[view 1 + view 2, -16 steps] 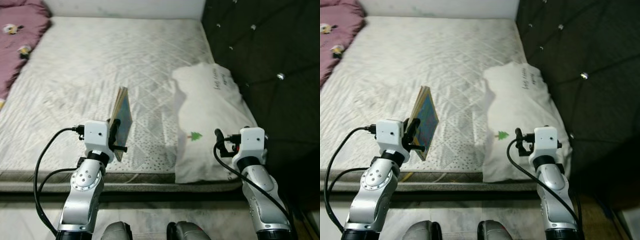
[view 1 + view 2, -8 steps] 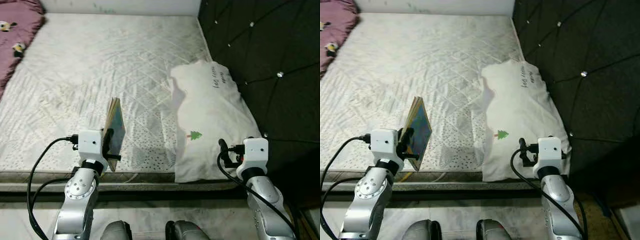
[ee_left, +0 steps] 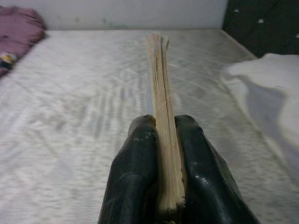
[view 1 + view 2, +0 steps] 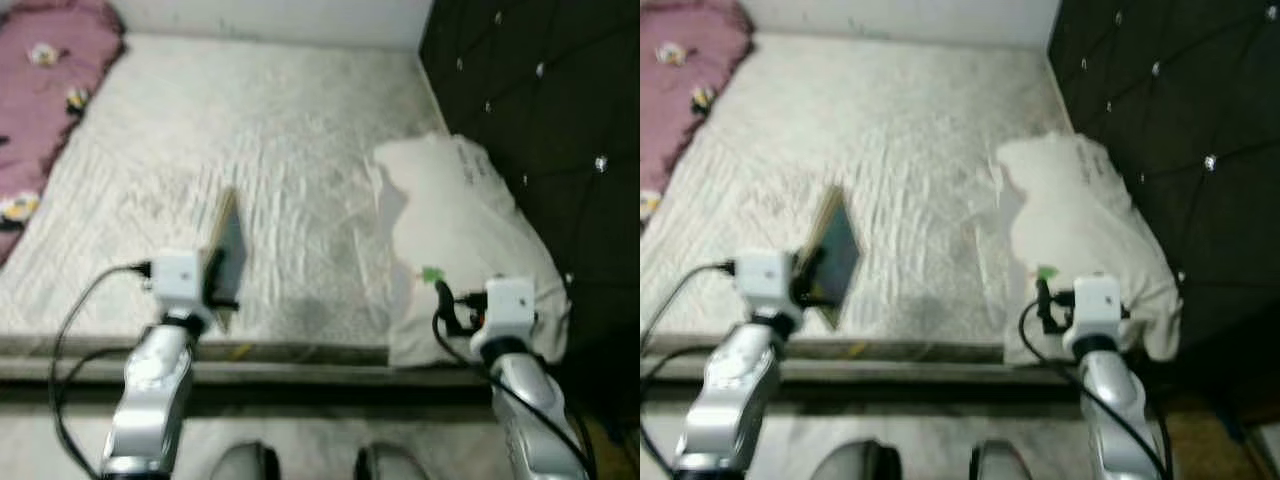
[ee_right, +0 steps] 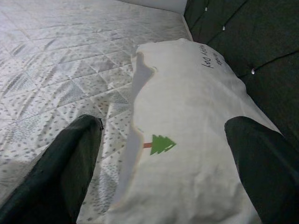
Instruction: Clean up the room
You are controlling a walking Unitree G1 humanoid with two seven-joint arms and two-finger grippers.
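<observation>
My left gripper [image 3: 163,186] has its jaws pinching a thin book [image 3: 161,116] upright, edge-on above the bed [image 4: 300,150] near its front edge. The head views, blurred, show the book's cover side [image 4: 835,260], while the wrist view shows its page edges. My right gripper [image 5: 163,154] hovers with jaws spread over the white pillow [image 5: 187,116] with a green tree print, beside the dark headboard [image 4: 540,80].

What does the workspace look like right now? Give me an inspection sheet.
Surface: bare quilted mattress.
Job's things: thin book, held upright on edge above the mattress's near edge.
Clutter: white pillow with a green tree print, lying against the dark headboard; pink blanket at the far left.
Grippers: left gripper shut on the book; right gripper open over the pillow.
Cables: black cable looping from the left wrist.
Surroundings: pale wall behind the bed.
</observation>
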